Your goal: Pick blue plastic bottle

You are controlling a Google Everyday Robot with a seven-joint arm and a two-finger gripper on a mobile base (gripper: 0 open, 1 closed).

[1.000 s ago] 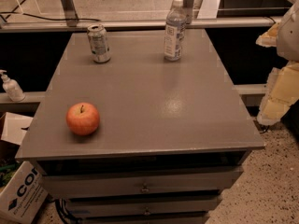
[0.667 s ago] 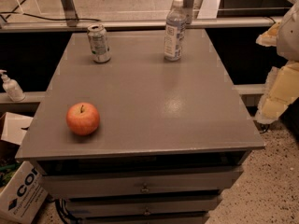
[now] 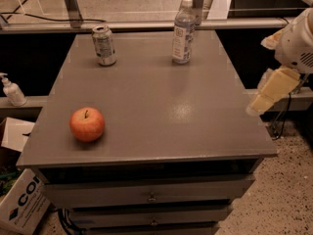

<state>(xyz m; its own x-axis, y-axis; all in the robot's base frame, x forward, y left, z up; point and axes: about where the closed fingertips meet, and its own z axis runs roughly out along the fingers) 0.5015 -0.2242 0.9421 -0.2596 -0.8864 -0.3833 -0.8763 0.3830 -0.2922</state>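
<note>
Dim, warm light from overhead. Soft pale sheen on the table (image 3: 146, 72) right of centre, fading toward the right edge; deep shadow under the front edge. Small dark shadow beneath the apple (image 3: 87, 124) near the front-left corner. The gripper (image 3: 266, 94), pale and lit, hangs just off the right edge. The floor (image 3: 137, 4) beyond the far edge is brighter.

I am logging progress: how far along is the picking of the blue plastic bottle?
Nothing looks done yet: the blue plastic bottle stands upright, untouched, at the far edge of the table. In hand: the end effector hangs beyond the table's right side, apart from the bottle. Left: reach, grasp, lift.
</note>
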